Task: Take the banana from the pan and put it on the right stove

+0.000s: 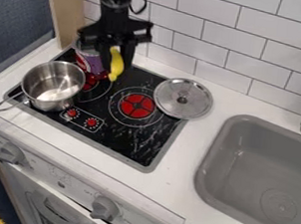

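Observation:
My gripper (117,60) hangs over the back of the black cooktop, shut on the yellow banana (116,71), which points downward between the fingers. The metal pan (53,85) stands at the cooktop's left side with nothing in it, to the left of the gripper and in front of it. The right stove burner (137,106), with a red centre, lies in front of the banana and to its right.
A purple and red can (89,62) stands just left of the banana, behind the pan. A metal lid (183,98) lies at the cooktop's right edge. The grey sink (219,153) is at the right, and a tiled wall rises behind.

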`<state>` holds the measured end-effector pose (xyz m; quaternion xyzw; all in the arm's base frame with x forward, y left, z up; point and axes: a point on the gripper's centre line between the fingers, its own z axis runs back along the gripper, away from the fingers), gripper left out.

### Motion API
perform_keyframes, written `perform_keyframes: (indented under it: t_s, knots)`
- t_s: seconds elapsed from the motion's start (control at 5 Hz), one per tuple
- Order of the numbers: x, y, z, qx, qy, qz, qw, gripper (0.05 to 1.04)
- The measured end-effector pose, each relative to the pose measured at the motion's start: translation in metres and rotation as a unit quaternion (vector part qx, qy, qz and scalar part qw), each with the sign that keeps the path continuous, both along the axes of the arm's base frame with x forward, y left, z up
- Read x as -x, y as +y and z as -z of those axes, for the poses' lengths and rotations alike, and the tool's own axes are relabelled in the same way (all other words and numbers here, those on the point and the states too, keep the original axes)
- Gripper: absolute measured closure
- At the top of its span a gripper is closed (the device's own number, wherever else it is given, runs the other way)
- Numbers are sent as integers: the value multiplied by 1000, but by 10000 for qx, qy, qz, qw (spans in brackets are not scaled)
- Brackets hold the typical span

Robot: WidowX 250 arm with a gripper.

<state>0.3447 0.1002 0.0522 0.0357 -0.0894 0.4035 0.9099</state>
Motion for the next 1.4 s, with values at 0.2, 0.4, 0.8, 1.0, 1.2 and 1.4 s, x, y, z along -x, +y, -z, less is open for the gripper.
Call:
perform_keyframes:
  t_s: [0.2, 0.4, 0.8, 1.0, 1.2, 1.4]
  knots:
    - [-14, -3, 20, -7, 66, 195, 9998, 705]
    - [-25, -3, 38, 13, 162, 344, 9993, 705]
    - [-38, 3, 59, -21, 346, 330, 9989, 705]
    - [-42, 3, 63, -10, 419, 309, 9986, 658]
    - [-39, 3, 63, -46, 512, 275, 9983, 350]
    - [-39, 2, 63, -36, 548, 271, 9981, 94]
